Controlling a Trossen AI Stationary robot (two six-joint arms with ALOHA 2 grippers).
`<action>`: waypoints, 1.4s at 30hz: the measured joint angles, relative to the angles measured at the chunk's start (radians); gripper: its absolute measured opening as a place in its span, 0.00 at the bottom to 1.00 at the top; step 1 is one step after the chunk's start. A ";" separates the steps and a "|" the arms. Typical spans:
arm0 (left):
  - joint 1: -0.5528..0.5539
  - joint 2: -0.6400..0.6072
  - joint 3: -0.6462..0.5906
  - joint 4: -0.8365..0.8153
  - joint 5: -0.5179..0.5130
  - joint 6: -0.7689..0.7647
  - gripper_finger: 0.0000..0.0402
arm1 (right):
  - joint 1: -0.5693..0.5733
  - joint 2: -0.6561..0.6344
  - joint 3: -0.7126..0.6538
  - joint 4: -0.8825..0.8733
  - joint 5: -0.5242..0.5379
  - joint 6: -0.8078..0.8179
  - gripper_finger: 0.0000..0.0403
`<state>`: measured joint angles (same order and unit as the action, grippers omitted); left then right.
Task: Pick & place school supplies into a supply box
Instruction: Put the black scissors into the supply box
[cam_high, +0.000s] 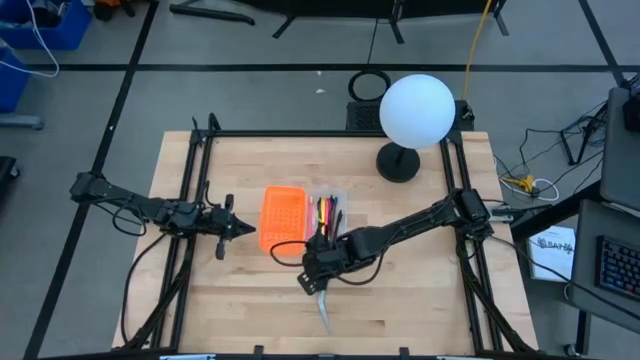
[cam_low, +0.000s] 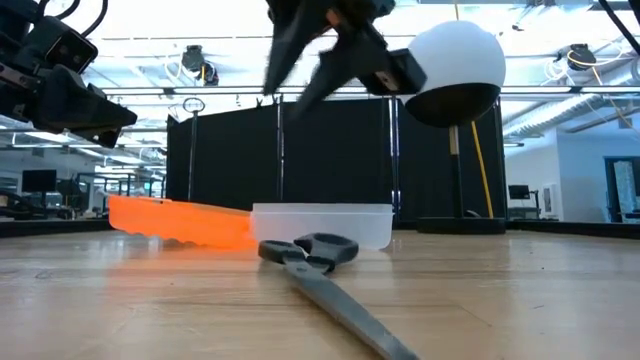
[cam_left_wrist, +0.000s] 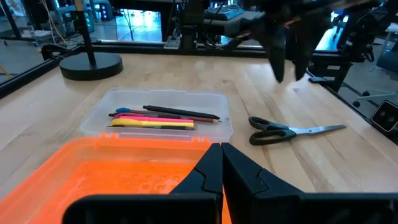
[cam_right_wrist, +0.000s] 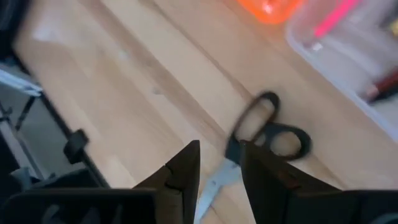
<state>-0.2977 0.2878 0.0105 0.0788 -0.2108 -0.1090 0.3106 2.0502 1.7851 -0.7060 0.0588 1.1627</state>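
The scissors (cam_high: 322, 303), with dark handles and grey blades, lie flat on the wood near the table's near edge, handles toward the clear supply box (cam_high: 329, 205). The box holds black, pink, yellow and blue pens (cam_left_wrist: 163, 118) lying lengthwise. My right gripper (cam_right_wrist: 219, 149) is open and hovers above the scissors (cam_right_wrist: 268, 129), one finger on either side of the blade near the pivot. The low view shows this gripper (cam_low: 300, 60) well above the scissors (cam_low: 312, 258). My left gripper (cam_left_wrist: 221, 154) is shut and hangs in the air at the left edge of the orange perforated piece (cam_high: 283, 217).
The orange piece (cam_left_wrist: 118, 177) lies right against the box's left side. A white globe lamp (cam_high: 416, 110) on a black round base (cam_high: 398, 163) stands at the far right of the table. Black frame rails (cam_high: 193, 190) run along both sides. Bare wood (cam_high: 420, 310) lies near the scissors.
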 joint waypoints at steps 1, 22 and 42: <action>0.000 0.000 0.000 0.000 0.000 0.000 0.02 | -0.002 0.000 0.000 -0.019 -0.008 0.018 0.26; 0.000 0.000 0.000 -0.001 0.001 -0.009 0.02 | -0.013 0.143 -0.018 0.015 -0.120 0.160 0.27; 0.000 0.000 0.000 0.001 0.004 -0.020 0.02 | -0.031 0.192 -0.014 0.018 -0.121 0.127 0.29</action>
<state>-0.2977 0.2878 0.0105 0.0799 -0.2069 -0.1291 0.2794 2.2422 1.7712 -0.6875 -0.0623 1.2901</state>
